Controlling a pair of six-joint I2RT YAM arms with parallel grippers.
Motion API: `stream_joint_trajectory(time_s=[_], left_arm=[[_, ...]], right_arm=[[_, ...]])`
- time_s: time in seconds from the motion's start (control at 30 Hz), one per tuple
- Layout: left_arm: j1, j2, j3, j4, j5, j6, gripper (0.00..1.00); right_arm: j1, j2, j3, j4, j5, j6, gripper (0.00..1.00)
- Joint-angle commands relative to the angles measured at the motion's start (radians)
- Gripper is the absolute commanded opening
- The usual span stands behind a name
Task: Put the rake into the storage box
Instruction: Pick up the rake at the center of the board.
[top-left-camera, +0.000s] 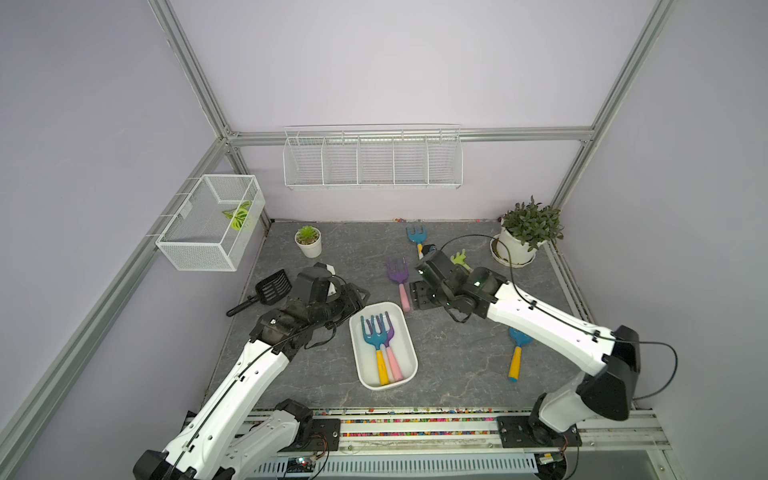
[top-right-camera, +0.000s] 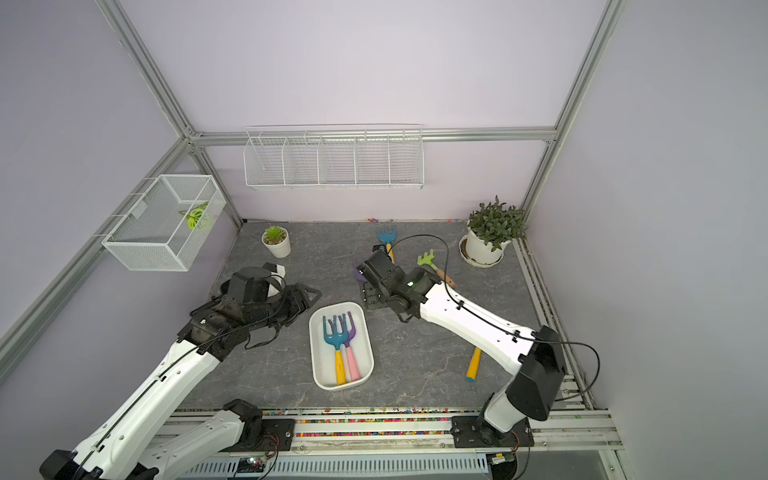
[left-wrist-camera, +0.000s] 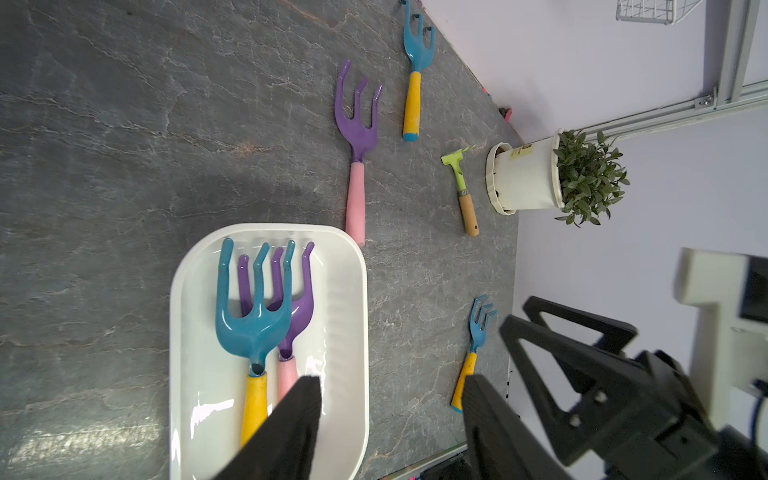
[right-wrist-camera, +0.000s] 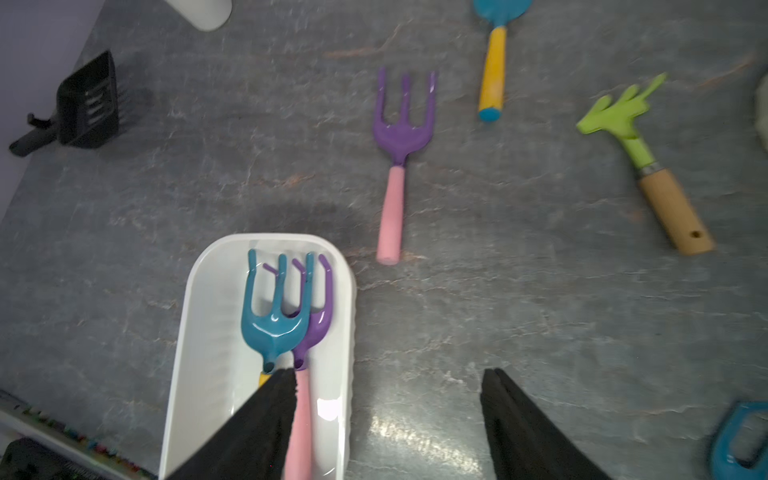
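Progress: two rakes lie in the storage box (top-left-camera: 363, 361), a blue rake (top-left-camera: 376, 338) overlapping a purple rake (top-left-camera: 392, 361); the job looks partly done.
Box position: near middle of the counter (top-left-camera: 457, 365), between the two arms.
Left to do: four rakes are on the counter. A second purple rake (top-left-camera: 399, 276) lies just beyond the box's far right corner, and a far blue rake (top-left-camera: 416, 237) lies near the back wall. A green rake (right-wrist-camera: 623, 124) lies near the big plant pot (top-left-camera: 513, 247), and a right-hand blue rake (left-wrist-camera: 478, 328) lies well right of the box.
Left gripper (left-wrist-camera: 392, 380): jaws spread, nothing between them, by the box's far left corner.
Right gripper (right-wrist-camera: 390, 372): jaws spread and empty, above the counter just beyond the box's far right corner.
Left wrist view only: the right-hand rake's tines, which the right arm hides in both top views.
Right wrist view, not left wrist: the black scoop (right-wrist-camera: 87, 104) at far left.
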Motion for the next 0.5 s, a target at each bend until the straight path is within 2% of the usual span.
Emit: stream_joint_trajectory(time_s=[0.0, 0.13, 0.17, 0.2, 0.23, 0.27, 0.33, 0.47], left_arm=[[0.006, 0.032, 0.046, 0.026, 0.005, 0.036, 0.6], [0.007, 0.096, 0.097, 0.023, 0.011, 0.062, 0.6], [0.007, 0.111, 0.112, 0.024, 0.013, 0.071, 0.6], [0.007, 0.133, 0.129, 0.023, 0.015, 0.079, 0.6], [0.007, 0.154, 0.151, 0.021, 0.015, 0.089, 0.6], [0.006, 0.174, 0.169, 0.018, 0.015, 0.097, 0.6], [0.007, 0.218, 0.212, 0.013, 0.017, 0.122, 0.6], [0.007, 0.325, 0.294, -0.006, 0.027, 0.16, 0.58]], right_arm=[[-0.01, -0.093, -0.053, -0.049, 0.134, -0.055, 0.75], [-0.024, -0.228, -0.141, 0.014, 0.174, -0.114, 0.73], [-0.028, -0.265, -0.171, 0.032, 0.194, -0.097, 0.75], [-0.049, -0.307, -0.198, 0.04, 0.178, -0.076, 0.82], [-0.083, -0.345, -0.219, 0.037, 0.132, -0.06, 0.88], [-0.115, -0.371, -0.233, 0.031, 0.094, -0.049, 0.89], [-0.181, -0.413, -0.245, -0.009, 0.027, -0.037, 0.86], [-0.25, -0.474, -0.269, -0.054, -0.003, -0.044, 0.84]])
